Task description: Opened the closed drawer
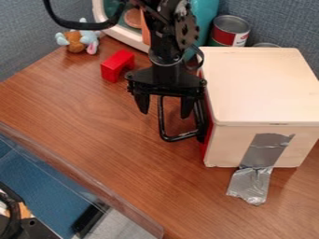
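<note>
The black gripper (165, 112) hangs upper centre, left of the wooden box, pointing down with its two fingers spread apart. A black loop handle (179, 137) sticks out to the left from the box's red front (207, 138). The handle's outer bar appears between the two fingers, with gaps visible on either side. The right finger is over the space inside the loop. The front looks flush with the box (261, 88), and much of it is hidden by the steep angle and the gripper.
Silver tape (250, 183) runs from the box down onto the wooden table (112, 123). A red block (117, 65) and a plush toy (79, 41) lie at the upper left. Behind are a can (229, 31) and a teal-and-white object (128, 35). The table edge slants across the lower left.
</note>
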### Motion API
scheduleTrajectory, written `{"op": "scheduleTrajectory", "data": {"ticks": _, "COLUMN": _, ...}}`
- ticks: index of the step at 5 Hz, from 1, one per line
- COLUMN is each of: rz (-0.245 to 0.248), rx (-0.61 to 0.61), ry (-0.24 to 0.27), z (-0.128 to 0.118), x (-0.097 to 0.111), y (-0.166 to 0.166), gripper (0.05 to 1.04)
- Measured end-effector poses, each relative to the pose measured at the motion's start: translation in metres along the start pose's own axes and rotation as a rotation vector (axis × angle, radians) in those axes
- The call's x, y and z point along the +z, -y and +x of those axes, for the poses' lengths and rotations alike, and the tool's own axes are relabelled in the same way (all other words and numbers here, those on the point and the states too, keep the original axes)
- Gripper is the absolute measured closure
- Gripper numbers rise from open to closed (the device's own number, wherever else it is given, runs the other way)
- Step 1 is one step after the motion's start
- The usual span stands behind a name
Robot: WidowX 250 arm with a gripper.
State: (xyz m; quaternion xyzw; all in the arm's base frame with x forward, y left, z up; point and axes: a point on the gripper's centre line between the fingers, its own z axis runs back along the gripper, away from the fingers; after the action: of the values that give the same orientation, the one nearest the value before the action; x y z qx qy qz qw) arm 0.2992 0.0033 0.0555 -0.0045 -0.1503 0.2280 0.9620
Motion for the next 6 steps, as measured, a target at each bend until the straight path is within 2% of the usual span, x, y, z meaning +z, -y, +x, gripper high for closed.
{"op": "scheduleTrajectory", "data": {"ticks": 1, "rz": 0.011, "rx": -0.005, "ry": -0.018, "z": -0.003, "x": -0.007, "y": 0.000, "gripper": 0.083}}
{"op": "scheduleTrajectory", "data": {"ticks": 2, "rz": 0.034, "rx": 0.002, "ry": -0.066, "z": -0.009, "x": -0.018, "y": -0.006, "gripper": 0.119}}
{"op": "scheduleTrajectory", "data": {"ticks": 4, "rz": 0.047, "rx": 0.022, "ry": -0.092, "z": -0.016, "x": -0.017, "y": -0.013, "gripper": 0.711}}
{"op": "scheduleTrajectory", "data": {"ticks": 5, "rz": 0.030, "rx": 0.016, "ry": -0.080, "z": -0.016, "x": -0.009, "y": -0.017, "gripper": 0.906}}
{"op": "scheduleTrajectory", "data": {"ticks": 6, "rz": 0.037, "rx": 0.044, "ry": -0.073, "z": -0.017, "x": 0.000, "y": -0.034, "gripper": 0.955}}
